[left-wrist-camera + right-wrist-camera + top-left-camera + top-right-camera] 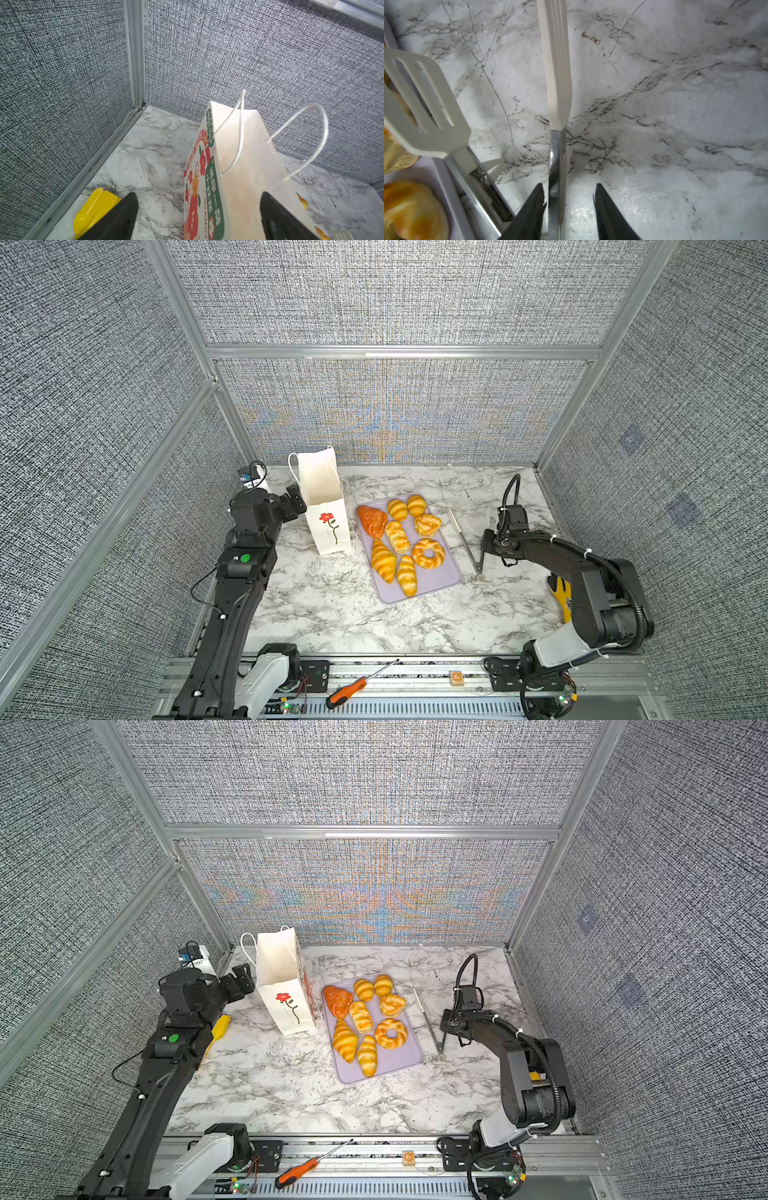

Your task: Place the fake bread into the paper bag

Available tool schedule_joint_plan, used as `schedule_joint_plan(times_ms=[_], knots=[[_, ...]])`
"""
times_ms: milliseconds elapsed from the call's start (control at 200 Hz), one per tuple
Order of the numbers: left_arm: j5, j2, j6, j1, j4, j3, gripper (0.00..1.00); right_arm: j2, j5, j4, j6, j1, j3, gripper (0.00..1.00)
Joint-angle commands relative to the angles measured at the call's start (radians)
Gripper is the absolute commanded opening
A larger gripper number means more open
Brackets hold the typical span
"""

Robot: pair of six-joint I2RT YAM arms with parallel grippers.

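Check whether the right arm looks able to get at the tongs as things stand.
Probably yes. In the right wrist view the right gripper straddles one leg of the tongs, jaws apart. Nothing lies over that leg, and only the marble table shows beside it, so closing should catch it.

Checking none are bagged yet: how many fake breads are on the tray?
8, all on the lilac tray: reddish croissant back left; two rolls at back; twisted bun and ring on right; striped roll centre; two croissants in front. Paper bag's inside partly hidden.

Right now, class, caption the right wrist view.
Open jaws flank one arm of the tongs on the marble table, beside the tray.
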Motion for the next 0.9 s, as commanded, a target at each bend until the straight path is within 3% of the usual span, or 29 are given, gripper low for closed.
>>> schedule_joint_plan(times_ms=[0, 340, 540, 680, 895], knots=[[-0.031, -0.052, -0.018, -0.055, 0.016, -0.023, 0.91, 0.008, -0.029, -0.013, 0.014, 0.000, 0.009, 0.40], [-0.305, -0.011, 0.000, -0.408, 0.020, 0.032, 0.89, 0.047, -0.037, -0.024, 0.016, 0.003, 0.016, 0.34], [-0.415, 0.068, 0.056, -0.577, 0.060, 0.094, 0.89, 0.043, -0.045, -0.045, 0.006, 0.002, 0.037, 0.11], [-0.384, 0.124, 0.079, -0.626, 0.105, 0.104, 0.90, -0.019, -0.048, -0.075, -0.012, -0.006, 0.052, 0.00], [-0.209, 0.202, 0.128, -0.638, 0.193, 0.120, 0.90, -0.136, -0.201, -0.116, -0.057, -0.078, 0.096, 0.00]])
